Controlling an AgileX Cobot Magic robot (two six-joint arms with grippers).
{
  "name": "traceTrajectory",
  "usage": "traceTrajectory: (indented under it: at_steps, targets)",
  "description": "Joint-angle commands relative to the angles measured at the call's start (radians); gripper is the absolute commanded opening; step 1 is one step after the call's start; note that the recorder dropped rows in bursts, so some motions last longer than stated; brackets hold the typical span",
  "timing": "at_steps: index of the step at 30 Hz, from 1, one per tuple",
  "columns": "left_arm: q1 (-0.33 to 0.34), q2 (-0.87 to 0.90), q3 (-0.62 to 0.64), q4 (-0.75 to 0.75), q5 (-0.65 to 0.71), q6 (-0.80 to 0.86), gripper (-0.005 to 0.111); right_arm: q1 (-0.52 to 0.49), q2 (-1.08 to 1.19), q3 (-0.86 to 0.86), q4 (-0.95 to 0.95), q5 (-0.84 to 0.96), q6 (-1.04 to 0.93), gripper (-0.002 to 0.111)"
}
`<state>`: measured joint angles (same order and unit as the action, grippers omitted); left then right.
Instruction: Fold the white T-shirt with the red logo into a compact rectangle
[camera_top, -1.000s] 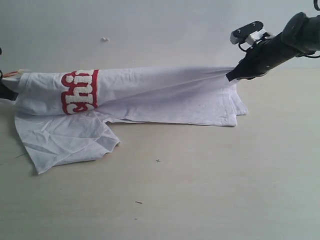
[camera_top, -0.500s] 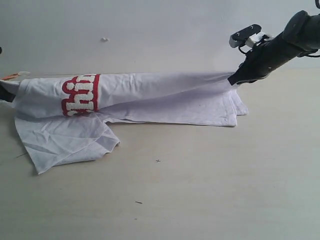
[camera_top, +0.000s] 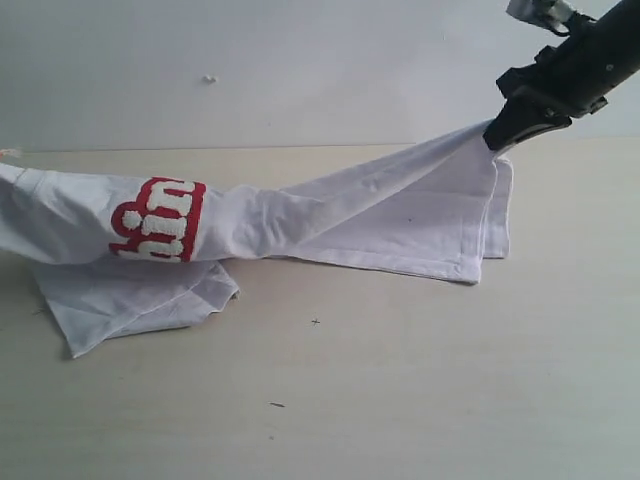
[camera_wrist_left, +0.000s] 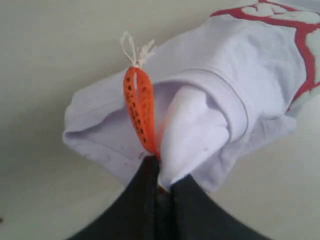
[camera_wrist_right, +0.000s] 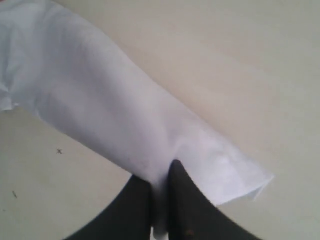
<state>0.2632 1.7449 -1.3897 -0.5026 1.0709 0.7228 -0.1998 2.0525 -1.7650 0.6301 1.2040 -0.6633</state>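
Much bare surface (camera_top: 400, 400) lay nearest. Beyond it we held the white T-shirt (camera_top: 380, 215) stretched, seemingly to fold it lengthwise, red logo (camera_top: 160, 220) wrapping its roll: left claw (camera_wrist_left: 161, 172) clenched at the collar by the orange tag (camera_wrist_left: 140, 110), right claw (camera_top: 495, 135) pinching the raised hem.

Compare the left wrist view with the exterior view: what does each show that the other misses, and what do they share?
Left wrist only: the left claw shut on the white T-shirt at its ribbed collar, the orange tag looped beside it.
Exterior only: the right claw pinching the hem end, raised above the table, and one sleeve lying flat.
Both: the shirt's bunched white cloth and part of the red logo.
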Motion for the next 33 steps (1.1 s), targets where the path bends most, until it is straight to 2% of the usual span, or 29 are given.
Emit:
traceTrajectory:
  at_steps: [1, 4, 6, 10, 16, 22, 28, 33]
  targets:
    - [0.007, -0.077, -0.011, 0.091, 0.15, -0.213, 0.0, -0.004, -0.106, 0.078, 0.097, 0.017, 0.024, 0.0]
    - [0.007, -0.146, -0.03, 0.238, 0.15, -0.325, 0.0, -0.004, -0.187, 0.179, -0.057, 0.017, 0.189, 0.0]
    - [0.007, -0.164, -0.032, 0.238, 0.15, -0.327, 0.0, -0.004, -0.215, 0.273, -0.141, 0.017, 0.281, 0.0]
    - [0.004, -0.183, -0.027, 0.226, 0.15, -0.36, 0.0, -0.004, -0.265, 0.381, -0.141, 0.017, 0.283, 0.0]
    - [-0.006, -0.26, 0.063, 0.216, 0.15, -0.353, 0.0, 0.003, -0.385, 0.413, -0.134, 0.017, 0.283, 0.0]
    - [-0.093, -0.331, 0.155, 0.202, 0.15, -0.297, 0.0, 0.057, -0.493, 0.457, -0.138, 0.017, 0.283, 0.0]
    - [-0.116, -0.345, 0.113, 0.219, 0.15, -0.271, 0.0, 0.066, -0.48, 0.435, -0.154, 0.017, 0.283, 0.0]
    - [-0.114, -0.206, 0.065, 0.294, 0.15, -0.271, 0.0, 0.066, -0.3, 0.366, -0.248, 0.017, 0.31, 0.0]
